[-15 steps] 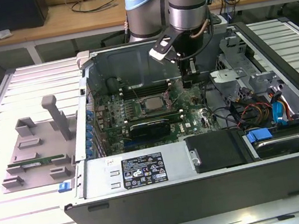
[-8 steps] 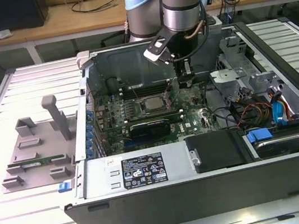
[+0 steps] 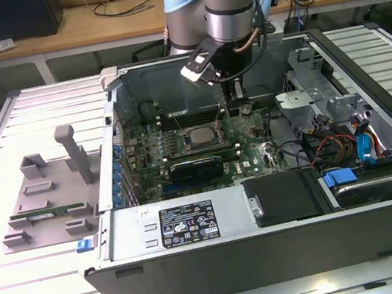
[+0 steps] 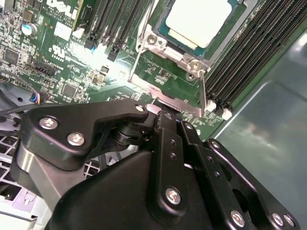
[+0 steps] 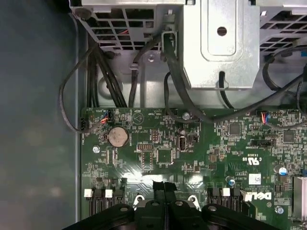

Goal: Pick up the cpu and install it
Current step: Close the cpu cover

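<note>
The cpu [image 3: 198,136] lies flat in the motherboard socket inside the open computer case, silver top plate up. In the second wrist view the cpu [image 4: 200,18] sits inside the metal socket frame [image 4: 169,53]. My gripper [image 3: 239,104] hangs over the board just beyond the socket toward the exterior view's right. Its black fingers [image 5: 159,188] are pressed together with nothing between them. In the second wrist view the gripper [image 4: 162,111] has its tips at the metal tab on the frame's edge, apart from the cpu.
Memory slots [image 4: 249,57] flank the socket. A metal drive cage [image 5: 220,43] and black cables [image 5: 177,86] stand beyond the board. The power supply [image 3: 186,223] lies along the case front. A grey fixture [image 3: 48,200] holding a green memory stick [image 3: 46,212] sits outside the case.
</note>
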Robot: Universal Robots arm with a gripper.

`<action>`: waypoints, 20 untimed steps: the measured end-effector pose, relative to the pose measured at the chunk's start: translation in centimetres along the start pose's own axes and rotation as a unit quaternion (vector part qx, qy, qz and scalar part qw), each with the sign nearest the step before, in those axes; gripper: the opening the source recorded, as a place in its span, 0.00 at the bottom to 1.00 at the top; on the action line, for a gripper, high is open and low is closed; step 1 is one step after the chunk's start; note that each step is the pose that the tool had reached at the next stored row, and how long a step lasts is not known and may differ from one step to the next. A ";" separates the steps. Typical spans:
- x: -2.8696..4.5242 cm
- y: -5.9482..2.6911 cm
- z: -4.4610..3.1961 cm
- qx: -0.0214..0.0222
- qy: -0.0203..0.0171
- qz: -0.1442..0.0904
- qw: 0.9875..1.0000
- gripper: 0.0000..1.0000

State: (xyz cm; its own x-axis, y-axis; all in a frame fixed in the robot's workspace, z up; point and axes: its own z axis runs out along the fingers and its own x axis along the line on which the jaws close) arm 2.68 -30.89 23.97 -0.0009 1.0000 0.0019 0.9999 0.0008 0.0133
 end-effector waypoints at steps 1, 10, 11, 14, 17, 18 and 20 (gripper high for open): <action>0.02 -0.08 0.00 0.000 0.000 0.000 1.000 0.11; 0.55 -1.66 -0.02 -0.002 0.000 0.000 1.000 0.11; 0.58 -1.75 -0.02 -0.002 0.000 0.000 1.000 0.11; 0.65 -1.98 -0.02 -0.003 0.000 0.000 1.000 0.11; 0.73 -2.28 -0.03 -0.003 0.000 0.000 1.000 0.11; 0.75 -2.37 -0.03 -0.003 0.000 0.000 1.000 0.11; 0.77 -2.38 -0.03 -0.003 0.000 0.000 1.000 0.11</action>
State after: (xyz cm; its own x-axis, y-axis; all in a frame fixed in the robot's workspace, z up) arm 0.30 -30.12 23.97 -0.0009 1.0000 0.0019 0.9998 0.0009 0.0194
